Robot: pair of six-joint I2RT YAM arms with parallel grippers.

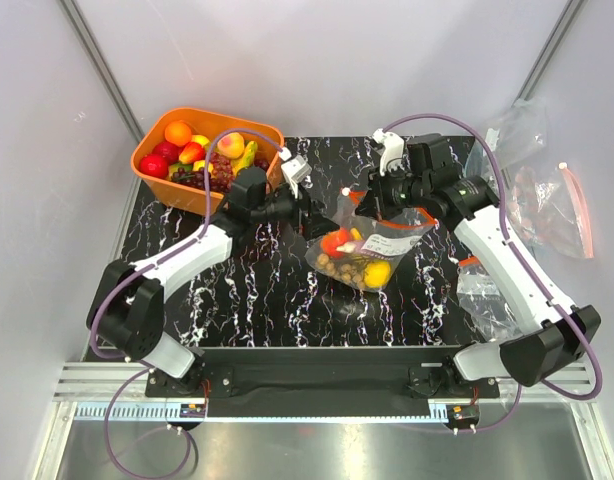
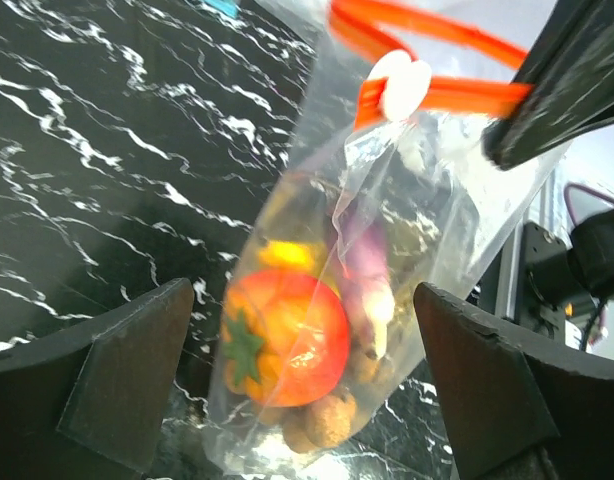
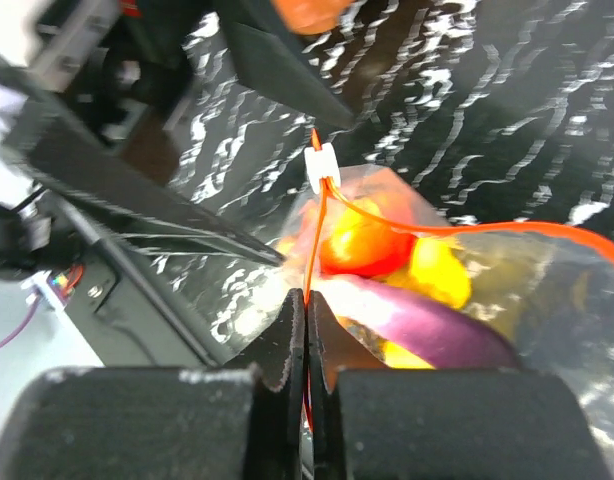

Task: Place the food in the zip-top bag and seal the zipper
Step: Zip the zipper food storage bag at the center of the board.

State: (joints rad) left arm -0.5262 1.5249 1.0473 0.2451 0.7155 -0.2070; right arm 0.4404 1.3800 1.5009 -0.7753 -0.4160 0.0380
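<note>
1. Overhead, the bag (image 1: 372, 250) lies mid-table between both arms. It looks soft, limp and bottom-heavy with food (image 1: 352, 262), so it is probably best held by its stiffer top edge.
2. Left wrist: the left gripper (image 2: 307, 380) is spread wide and touches nothing. The bag is between its fingers, zipper (image 2: 457, 95) uppermost.
3. Right wrist: the right gripper (image 3: 305, 320) is pressed together, pinching the zipper below the white slider (image 3: 322, 168).

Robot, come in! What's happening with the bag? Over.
Left gripper open by zip-top bag. Right gripper shut on zipper. Food inside, mouth unsealed. Nothing blocking.
</note>
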